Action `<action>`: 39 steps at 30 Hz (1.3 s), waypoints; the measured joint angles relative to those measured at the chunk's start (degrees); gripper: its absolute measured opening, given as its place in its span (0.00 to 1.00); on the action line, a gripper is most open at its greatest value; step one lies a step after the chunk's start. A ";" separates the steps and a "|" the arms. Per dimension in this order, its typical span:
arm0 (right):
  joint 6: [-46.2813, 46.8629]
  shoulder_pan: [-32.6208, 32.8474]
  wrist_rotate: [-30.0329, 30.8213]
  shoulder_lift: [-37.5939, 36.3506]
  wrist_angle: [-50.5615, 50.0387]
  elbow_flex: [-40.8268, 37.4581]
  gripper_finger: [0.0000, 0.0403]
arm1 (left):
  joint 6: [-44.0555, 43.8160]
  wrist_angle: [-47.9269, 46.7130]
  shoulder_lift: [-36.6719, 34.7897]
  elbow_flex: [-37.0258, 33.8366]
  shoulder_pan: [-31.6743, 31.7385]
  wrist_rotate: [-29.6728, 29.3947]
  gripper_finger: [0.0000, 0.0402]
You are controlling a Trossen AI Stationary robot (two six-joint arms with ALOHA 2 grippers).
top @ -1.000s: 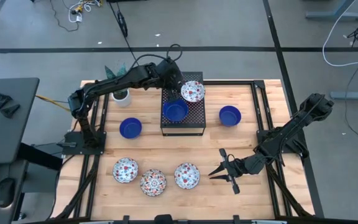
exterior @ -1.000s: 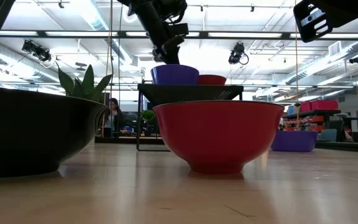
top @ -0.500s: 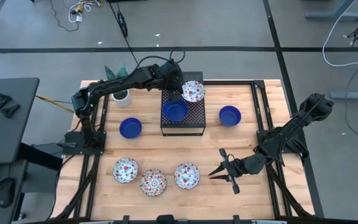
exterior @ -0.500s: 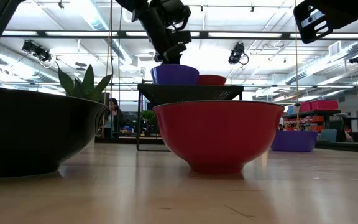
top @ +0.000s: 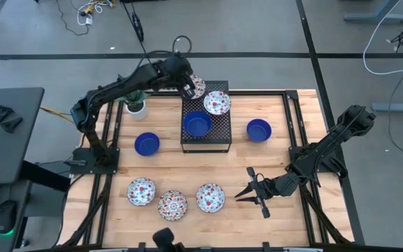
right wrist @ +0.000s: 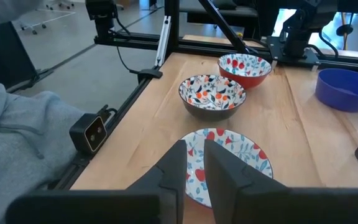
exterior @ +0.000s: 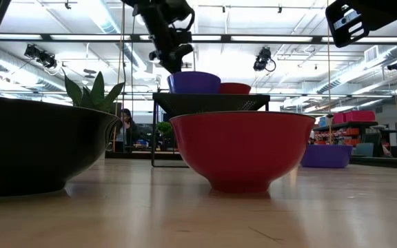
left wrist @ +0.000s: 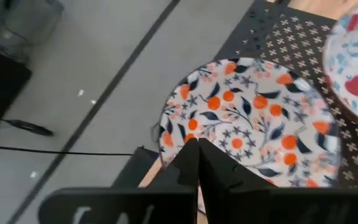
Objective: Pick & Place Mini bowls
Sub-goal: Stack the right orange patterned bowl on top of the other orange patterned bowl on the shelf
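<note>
My left gripper (top: 189,88) is shut and empty near a white floral mini bowl (top: 197,87) on the far left corner of the black perforated box (top: 215,137). On the box sit another floral bowl (top: 217,103) and a blue bowl (top: 197,124). Two blue bowls (top: 146,143) (top: 259,129) rest on the table beside the box. Three floral bowls (top: 141,190) (top: 173,205) (top: 210,197) stand in a row near the near edge. My right gripper (top: 246,192) waits open, right of that row and above the table. My left gripper's two fingers are closed together, with no rim between them. The bowl near them sits on the box's far left corner (left wrist: 263,25); in the low view the gripper (exterior: 169,56) is higher than the bowls on the box.
A small white plant pot (top: 137,106) stands at the table's far left, close to my left arm. Black frame rails (top: 291,122) run along the table's sides. In the low view a red bowl (exterior: 242,148) and a dark bowl (exterior: 40,145) fill the foreground.
My left gripper has risen and moved from over the box toward the table's far left corner. A floral bowl that the arm hid before now shows on the box, beside its fingers. The right arm and the other bowls have kept still.
</note>
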 joint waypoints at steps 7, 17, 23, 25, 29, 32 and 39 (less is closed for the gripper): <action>-0.16 -0.01 0.00 0.00 0.06 0.00 0.14 | -1.24 2.62 0.22 -3.57 2.13 1.22 0.01; -0.20 -0.01 0.00 0.02 0.09 0.00 0.14 | -1.26 4.54 0.28 -7.32 2.51 0.98 0.02; -0.17 -0.01 0.02 0.00 0.09 0.00 0.14 | -1.57 4.97 -0.53 -7.34 1.92 0.95 0.02; -0.38 -0.01 0.02 0.00 0.17 0.00 0.14 | -2.41 5.75 -1.14 -7.34 1.39 1.29 0.02; -0.63 -0.23 0.02 0.00 0.46 0.00 0.14 | -2.31 10.57 -1.15 -7.36 -0.37 5.81 0.02; -0.42 -0.64 0.02 0.00 0.55 0.00 0.14 | -0.95 16.81 0.03 -7.26 -1.84 10.22 0.01; 0.00 -0.88 0.02 0.01 0.51 0.00 0.14 | -0.66 22.38 2.74 -7.33 -3.12 11.55 0.02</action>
